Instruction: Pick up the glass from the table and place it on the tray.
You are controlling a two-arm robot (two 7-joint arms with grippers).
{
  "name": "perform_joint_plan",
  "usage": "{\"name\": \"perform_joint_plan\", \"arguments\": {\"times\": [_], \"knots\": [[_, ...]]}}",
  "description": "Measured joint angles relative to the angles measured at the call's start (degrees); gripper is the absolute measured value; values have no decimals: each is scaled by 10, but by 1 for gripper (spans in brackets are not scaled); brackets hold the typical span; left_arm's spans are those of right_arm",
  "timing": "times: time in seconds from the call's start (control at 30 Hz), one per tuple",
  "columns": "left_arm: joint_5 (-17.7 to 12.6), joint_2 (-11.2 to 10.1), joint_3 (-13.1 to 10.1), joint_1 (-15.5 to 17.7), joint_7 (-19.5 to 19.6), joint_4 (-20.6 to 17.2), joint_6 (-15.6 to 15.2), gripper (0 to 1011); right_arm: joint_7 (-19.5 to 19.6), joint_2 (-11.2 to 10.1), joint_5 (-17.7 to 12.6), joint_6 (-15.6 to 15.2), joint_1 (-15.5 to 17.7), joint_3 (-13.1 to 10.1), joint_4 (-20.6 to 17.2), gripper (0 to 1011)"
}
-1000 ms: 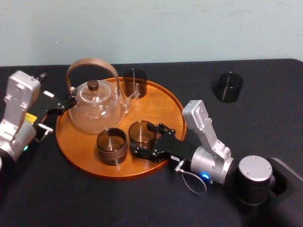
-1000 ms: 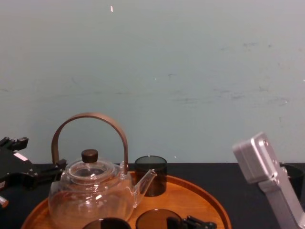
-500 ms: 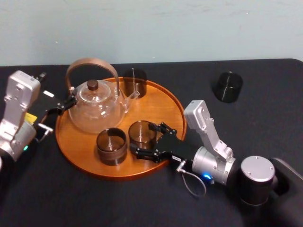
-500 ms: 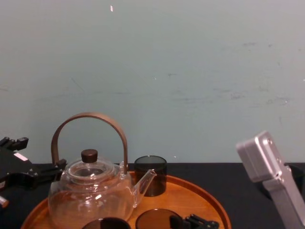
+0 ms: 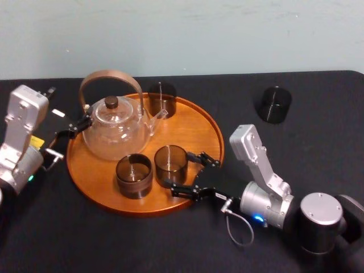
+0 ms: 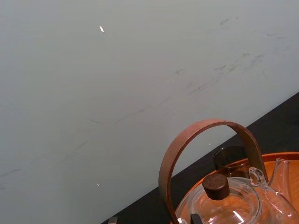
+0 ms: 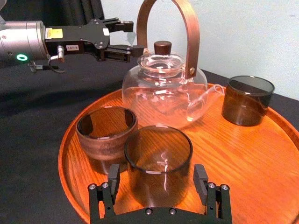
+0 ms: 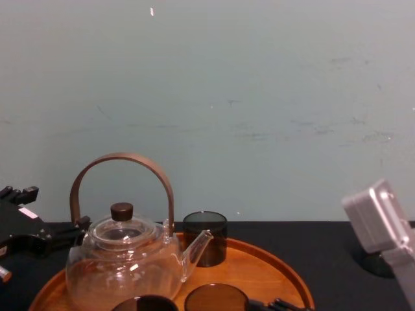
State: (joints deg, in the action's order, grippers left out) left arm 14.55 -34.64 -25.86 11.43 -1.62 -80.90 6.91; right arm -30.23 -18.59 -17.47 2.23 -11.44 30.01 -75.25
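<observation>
**Right gripper (image 5: 183,172) open around glass (image 5: 169,159) on tray (image 5: 193,125)**

Straddles the glass with fingers spread, clear of both its sides, low over the tray's near rim. Has the glass upright on the wood, just beside a brown cup (image 5: 133,175) and in front of the teapot (image 5: 116,131). Holds the left gripper (image 5: 84,122), fingers parted, at the tray's left edge over the table (image 5: 170,244).

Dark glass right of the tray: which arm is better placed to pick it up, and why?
Right. The dark glass stands right of the tray on the table; the right gripper, open and empty, is on that side. The left gripper sits beyond the teapot, across the tray.
</observation>
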Motion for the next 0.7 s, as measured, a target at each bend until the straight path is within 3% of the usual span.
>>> {"name": "perform_joint_plan", "arguments": {"times": [0.33, 0.7], "knots": [[0, 0, 0, 0, 0, 0, 0, 1010, 11, -32, -8, -1, 38, -19, -40, 1002], [0, 0, 0, 0, 0, 0, 0, 1010, 35, -77, -33, 7, 94, -78, -99, 1002]]}}
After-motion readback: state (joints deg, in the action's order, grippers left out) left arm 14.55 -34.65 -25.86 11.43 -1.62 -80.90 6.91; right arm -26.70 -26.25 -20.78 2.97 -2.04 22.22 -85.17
